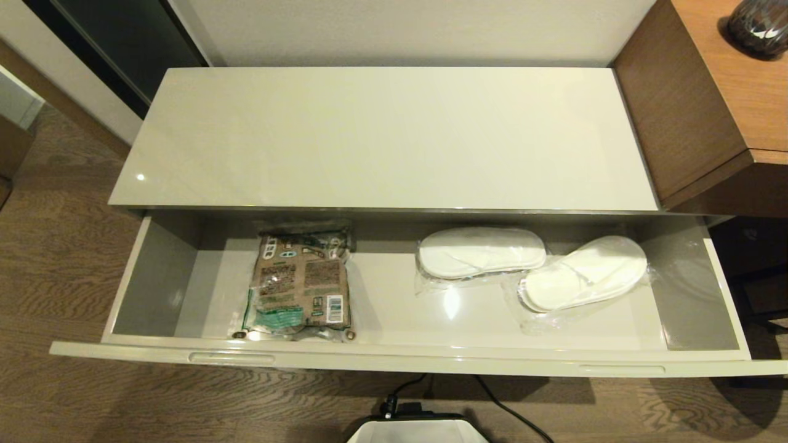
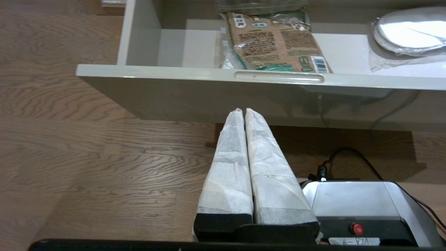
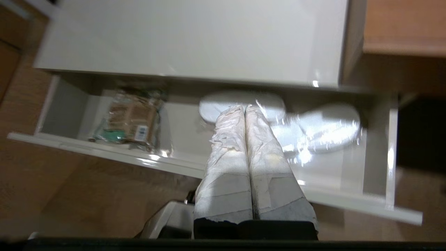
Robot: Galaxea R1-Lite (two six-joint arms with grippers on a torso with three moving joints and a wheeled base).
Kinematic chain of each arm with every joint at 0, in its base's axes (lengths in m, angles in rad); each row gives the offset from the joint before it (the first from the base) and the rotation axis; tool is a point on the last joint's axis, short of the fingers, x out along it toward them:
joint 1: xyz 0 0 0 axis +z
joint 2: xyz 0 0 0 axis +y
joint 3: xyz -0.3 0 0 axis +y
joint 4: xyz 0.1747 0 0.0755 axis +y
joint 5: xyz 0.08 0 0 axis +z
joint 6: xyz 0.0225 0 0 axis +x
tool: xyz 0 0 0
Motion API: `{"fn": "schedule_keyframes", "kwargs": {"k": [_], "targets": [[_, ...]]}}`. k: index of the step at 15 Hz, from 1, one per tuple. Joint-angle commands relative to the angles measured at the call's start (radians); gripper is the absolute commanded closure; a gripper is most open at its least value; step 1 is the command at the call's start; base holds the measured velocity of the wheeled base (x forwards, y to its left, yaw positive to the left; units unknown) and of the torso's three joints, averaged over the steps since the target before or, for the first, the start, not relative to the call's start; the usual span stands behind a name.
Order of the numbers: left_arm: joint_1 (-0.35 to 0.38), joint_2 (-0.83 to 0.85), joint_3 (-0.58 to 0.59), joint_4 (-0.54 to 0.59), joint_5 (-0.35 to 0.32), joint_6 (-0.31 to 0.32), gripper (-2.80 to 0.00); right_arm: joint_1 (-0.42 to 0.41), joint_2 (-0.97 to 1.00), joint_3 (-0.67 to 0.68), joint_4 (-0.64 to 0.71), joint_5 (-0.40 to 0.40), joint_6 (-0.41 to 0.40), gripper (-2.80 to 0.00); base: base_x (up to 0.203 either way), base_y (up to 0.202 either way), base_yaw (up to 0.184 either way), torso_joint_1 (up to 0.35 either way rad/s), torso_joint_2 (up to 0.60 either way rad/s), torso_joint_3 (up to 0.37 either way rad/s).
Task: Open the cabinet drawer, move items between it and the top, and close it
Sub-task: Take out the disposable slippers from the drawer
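Note:
The cabinet drawer (image 1: 394,357) stands pulled out below the glossy cream top (image 1: 381,135), which is bare. Inside lie a brown-and-green printed pouch (image 1: 300,283) on the left and two wrapped white slippers (image 1: 481,252) (image 1: 585,274) on the right. Neither arm shows in the head view. My left gripper (image 2: 244,110) is shut and empty, low in front of the drawer's front panel, below its left handle slot (image 2: 278,76). My right gripper (image 3: 244,107) is shut and empty, held above and in front of the drawer, pointing toward the slippers (image 3: 244,101).
A brown wooden desk (image 1: 732,92) with a dark vase (image 1: 757,24) adjoins the cabinet on the right. My base (image 1: 418,431) and its black cable (image 1: 511,412) sit on the wood floor just before the drawer. A dark panel (image 1: 123,43) stands at the back left.

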State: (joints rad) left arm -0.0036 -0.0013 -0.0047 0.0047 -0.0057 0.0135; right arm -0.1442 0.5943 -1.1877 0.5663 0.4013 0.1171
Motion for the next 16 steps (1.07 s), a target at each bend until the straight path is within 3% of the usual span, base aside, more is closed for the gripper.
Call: {"fn": "schedule_keyframes", "kwargs": {"k": [1, 5, 8, 10, 12, 16], "targets": [[0.001, 0.001, 0.0, 0.0, 0.0, 0.001, 0.0, -0.023, 0.298, -0.027, 0.003, 0.01, 0.017, 0.0, 0.0, 0.0, 0.0, 0.0, 0.0, 0.0], [0.001, 0.0, 0.0, 0.0, 0.0, 0.0, 0.0, 0.068, 0.659, -0.116, 0.003, -0.018, 0.174, 0.0, 0.0, 0.0, 0.0, 0.0, 0.0, 0.0], [0.001, 0.0, 0.0, 0.0, 0.0, 0.001, 0.0, 0.23, 0.902, -0.151, -0.004, -0.191, 0.278, 0.0, 0.0, 0.0, 0.0, 0.0, 0.0, 0.0], [0.001, 0.0, 0.0, 0.0, 0.0, 0.0, 0.0, 0.304, 1.045, -0.189, -0.046, -0.294, 0.426, 0.0, 0.0, 0.0, 0.0, 0.0, 0.0, 0.0], [0.001, 0.0, 0.0, 0.0, 0.0, 0.002, 0.0, 0.329, 1.144, -0.231, -0.073, -0.33, 0.53, 0.0, 0.0, 0.0, 0.0, 0.0, 0.0, 0.0], [0.001, 0.0, 0.0, 0.001, 0.0, 0.0, 0.0, 0.335, 1.268, -0.283, -0.066, -0.354, 0.618, 0.0, 0.0, 0.0, 0.0, 0.0, 0.0, 0.0]]}}
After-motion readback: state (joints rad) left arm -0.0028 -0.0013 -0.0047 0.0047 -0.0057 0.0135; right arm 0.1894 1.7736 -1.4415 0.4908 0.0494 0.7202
